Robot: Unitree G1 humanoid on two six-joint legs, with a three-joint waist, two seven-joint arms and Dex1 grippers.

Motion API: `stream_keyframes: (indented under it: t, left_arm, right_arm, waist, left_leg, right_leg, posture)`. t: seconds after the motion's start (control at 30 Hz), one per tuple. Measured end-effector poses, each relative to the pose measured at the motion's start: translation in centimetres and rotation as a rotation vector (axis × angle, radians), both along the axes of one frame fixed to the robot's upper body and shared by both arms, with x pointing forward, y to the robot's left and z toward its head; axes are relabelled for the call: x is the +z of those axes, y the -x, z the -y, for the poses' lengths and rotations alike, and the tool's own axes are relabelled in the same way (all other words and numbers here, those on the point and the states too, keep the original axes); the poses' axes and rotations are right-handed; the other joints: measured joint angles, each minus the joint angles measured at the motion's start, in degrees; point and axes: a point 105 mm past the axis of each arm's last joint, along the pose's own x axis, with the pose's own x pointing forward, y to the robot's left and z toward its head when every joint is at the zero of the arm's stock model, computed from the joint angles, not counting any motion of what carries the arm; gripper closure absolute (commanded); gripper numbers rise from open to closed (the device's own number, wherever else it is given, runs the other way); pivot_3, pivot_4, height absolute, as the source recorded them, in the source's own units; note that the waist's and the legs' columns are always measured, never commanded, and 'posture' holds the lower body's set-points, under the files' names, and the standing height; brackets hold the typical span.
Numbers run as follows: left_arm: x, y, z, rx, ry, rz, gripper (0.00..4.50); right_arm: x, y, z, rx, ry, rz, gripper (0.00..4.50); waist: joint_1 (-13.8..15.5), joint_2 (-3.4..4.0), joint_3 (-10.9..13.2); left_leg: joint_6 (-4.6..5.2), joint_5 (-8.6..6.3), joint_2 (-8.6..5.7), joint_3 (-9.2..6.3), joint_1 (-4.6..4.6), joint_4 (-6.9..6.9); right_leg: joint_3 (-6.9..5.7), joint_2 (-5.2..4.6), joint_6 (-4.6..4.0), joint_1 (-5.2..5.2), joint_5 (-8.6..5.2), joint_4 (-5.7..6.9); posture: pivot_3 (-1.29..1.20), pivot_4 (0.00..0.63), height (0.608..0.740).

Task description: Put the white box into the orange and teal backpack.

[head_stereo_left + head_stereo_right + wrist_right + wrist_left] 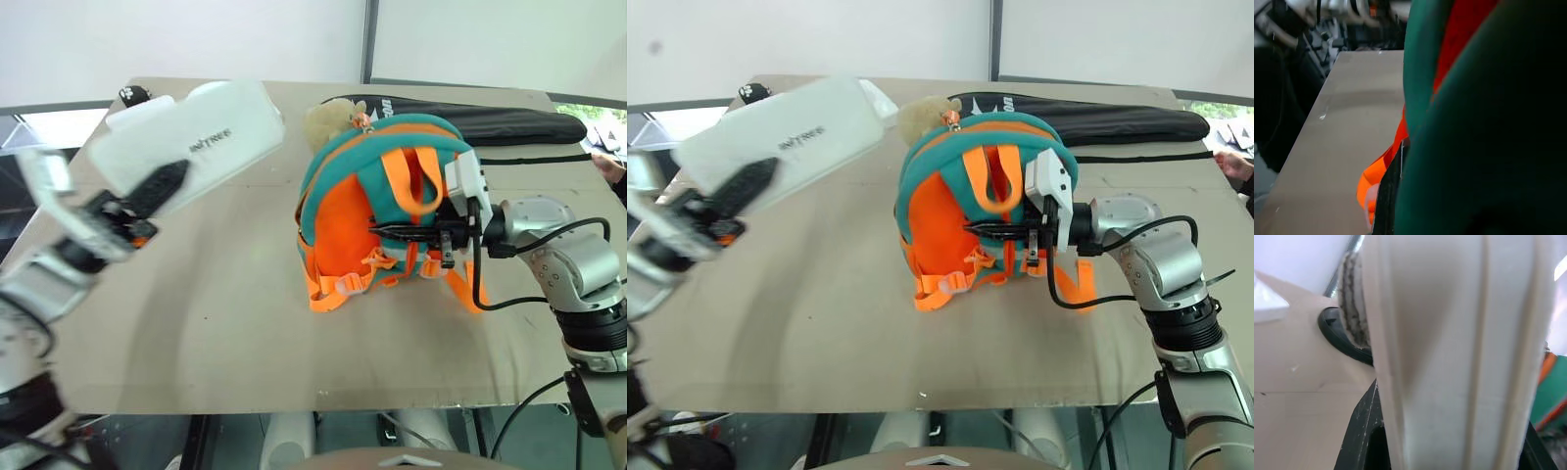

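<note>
One flat white plastic box (pixel 191 137) is hanging above the table's left side, my left gripper (pixel 147 196) clamping its near end. My right gripper (pixel 404 232), fingers closed, is pinching the small orange and teal backpack (pixel 377 211). Next I am needing its opening held wide, then sliding the box in.
</note>
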Motion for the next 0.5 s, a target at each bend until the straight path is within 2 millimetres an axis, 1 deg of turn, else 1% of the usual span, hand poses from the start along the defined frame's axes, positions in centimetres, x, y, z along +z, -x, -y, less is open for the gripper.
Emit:
stream_keyframes:
  t: [0.03, 0.1, 0.17, 0.23, 0.3, 0.4, 0.5]
  left_arm:
    - [0.7, 0.8, 0.1, -0.044, -0.018, 0.017, 3.44]
    - [1.9, 2.6, 0.5, -0.141, -0.109, 0.022, 3.44]
    - [2.1, 3.4, 1.0, -0.209, -0.151, 0.028, 3.44]
    - [1.9, 3.8, 1.5, -0.257, -0.167, 0.025, 3.44]
    - [1.4, 3.3, 1.7, -0.268, -0.198, 0.025, 3.44]
    - [0.2, 1.9, 2.4, -0.273, -0.286, 0.040, 3.44]
    - [-0.6, 0.9, 3.1, -0.304, -0.343, 0.063, 3.44]
  right_arm:
    - [0.1, 0.0, 0.0, 0.003, -0.002, 0.000, 4.50]
    - [0.1, 0.0, 0.1, 0.008, -0.002, -0.005, 4.50]
    - [0.1, 0.0, 0.2, 0.011, -0.003, -0.009, 4.50]
    - [0.3, 0.0, 0.5, 0.012, -0.004, -0.014, 4.50]
    - [0.4, 0.0, 0.8, 0.008, -0.001, -0.018, 4.50]
    - [0.6, 0.1, 1.0, 0.012, -0.005, -0.022, 4.50]
    - [0.6, 0.5, 1.1, 0.023, 0.000, -0.016, 4.50]
  waist:
    - [0.07, 0.06, 0.03]
    - [0.12, 0.01, 0.03]
    - [0.20, 0.12, 0.08]
    - [0.20, 0.10, 0.08]
    - [0.21, 0.11, 0.09]
    - [0.26, 0.11, 0.09]
    - [0.26, 0.09, 0.09]
  left_leg:
    - [0.00, 0.00, -0.02, 0.04, 0.05, 0.03]
    - [-0.01, 0.00, -0.02, 0.04, 0.09, 0.09]
    - [-0.01, 0.00, -0.05, 0.09, 0.10, 0.08]
    - [-0.01, 0.00, -0.04, 0.07, 0.05, 0.08]
    - [-0.01, 0.00, -0.04, 0.08, 0.04, 0.04]
    - [-0.01, 0.00, -0.03, 0.08, 0.01, 0.01]
    - [-0.01, 0.00, -0.03, 0.12, -0.04, 0.01]
  right_leg:
    - [0.00, -0.06, -0.01, 0.04, -0.01, 0.03]
    - [-0.04, -0.09, -0.02, 0.04, 0.00, 0.02]
    - [-0.03, -0.18, -0.02, 0.05, 0.00, 0.02]
    - [-0.04, -0.17, -0.02, 0.03, 0.00, 0.02]
    - [-0.04, -0.15, -0.02, 0.03, 0.00, 0.02]
    - [-0.04, -0.10, -0.02, 0.01, 0.00, 0.01]
    - [-0.01, -0.10, -0.01, -0.01, 0.00, -0.01]
  posture:
    - [0.00, 0.150, 0.740]
    - [0.00, 0.150, 0.740]
    - [0.00, 0.150, 0.740]
    - [0.00, 0.150, 0.740]
    - [0.00, 0.150, 0.740]
    - [0.00, 0.150, 0.740]
    - [0.00, 0.150, 0.740]
